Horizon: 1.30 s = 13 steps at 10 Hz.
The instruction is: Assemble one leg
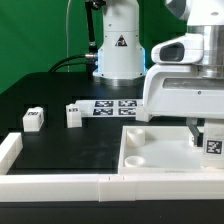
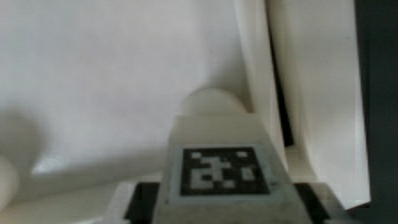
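My gripper (image 1: 208,133) is at the exterior view's right, over the large white square panel (image 1: 160,152). It is shut on one white leg (image 1: 213,146), whose square tag faces the camera. In the wrist view the leg (image 2: 222,140) stands out between my dark fingers (image 2: 157,196), tag showing, with the panel's white surface (image 2: 89,90) close beneath it. The leg hangs at the panel's right part, near a corner. I cannot tell whether it touches the panel. Two more legs (image 1: 33,119) (image 1: 74,115) lie on the black table at the left.
The marker board (image 1: 115,104) lies behind the panel in front of the robot base (image 1: 118,50). A white rail (image 1: 60,185) runs along the table's front edge, with a short piece (image 1: 8,150) at the left. Round sockets (image 1: 137,138) sit in the panel's corners.
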Available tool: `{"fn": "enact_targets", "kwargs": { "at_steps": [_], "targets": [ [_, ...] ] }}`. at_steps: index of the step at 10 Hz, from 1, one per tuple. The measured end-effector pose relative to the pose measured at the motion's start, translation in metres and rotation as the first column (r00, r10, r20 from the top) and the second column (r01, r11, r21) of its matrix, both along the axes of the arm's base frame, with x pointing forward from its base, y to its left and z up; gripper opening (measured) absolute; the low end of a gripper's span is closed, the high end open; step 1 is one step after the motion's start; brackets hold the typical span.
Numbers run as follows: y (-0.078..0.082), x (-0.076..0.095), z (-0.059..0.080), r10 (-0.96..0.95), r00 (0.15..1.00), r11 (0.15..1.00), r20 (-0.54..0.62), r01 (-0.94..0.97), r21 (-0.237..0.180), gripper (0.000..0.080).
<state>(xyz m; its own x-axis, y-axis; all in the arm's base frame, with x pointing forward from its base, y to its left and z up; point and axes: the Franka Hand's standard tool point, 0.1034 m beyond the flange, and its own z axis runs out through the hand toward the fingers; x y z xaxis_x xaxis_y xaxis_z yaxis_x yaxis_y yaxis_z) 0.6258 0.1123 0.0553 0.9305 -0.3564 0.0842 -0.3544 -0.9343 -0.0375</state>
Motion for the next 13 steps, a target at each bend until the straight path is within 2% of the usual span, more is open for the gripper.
{"fn": "enact_targets", "kwargs": {
  "at_steps": [2,4,6,7,8,9,10,11,13],
  "targets": [
    [-0.008,-0.002,0.0,-0.233,0.972,0.972,0.01,0.233,0.0,0.0271],
    [-0.024,-0.004,0.0,-0.405,0.914,0.914,0.028,0.406,-0.028,0.0277],
    [-0.036,-0.008,0.001,-0.482,0.875,0.874,0.034,0.484,-0.055,0.0277],
    [-0.036,-0.008,0.001,-0.47,0.882,0.88,0.034,0.472,-0.056,0.0281],
    [-0.036,-0.008,0.001,-0.47,0.882,0.88,0.033,0.471,-0.056,0.0463],
    [-0.036,-0.008,0.001,-0.47,0.882,0.88,0.033,0.471,-0.056,0.0463],
    [-0.036,-0.008,0.0,-0.47,0.882,0.88,0.033,0.471,-0.056,0.0582],
    [-0.036,-0.008,0.0,-0.47,0.882,0.88,0.033,0.471,-0.056,0.0636],
    [-0.036,-0.008,0.0,-0.47,0.882,0.88,0.033,0.471,-0.056,0.0645]
  ]
}}
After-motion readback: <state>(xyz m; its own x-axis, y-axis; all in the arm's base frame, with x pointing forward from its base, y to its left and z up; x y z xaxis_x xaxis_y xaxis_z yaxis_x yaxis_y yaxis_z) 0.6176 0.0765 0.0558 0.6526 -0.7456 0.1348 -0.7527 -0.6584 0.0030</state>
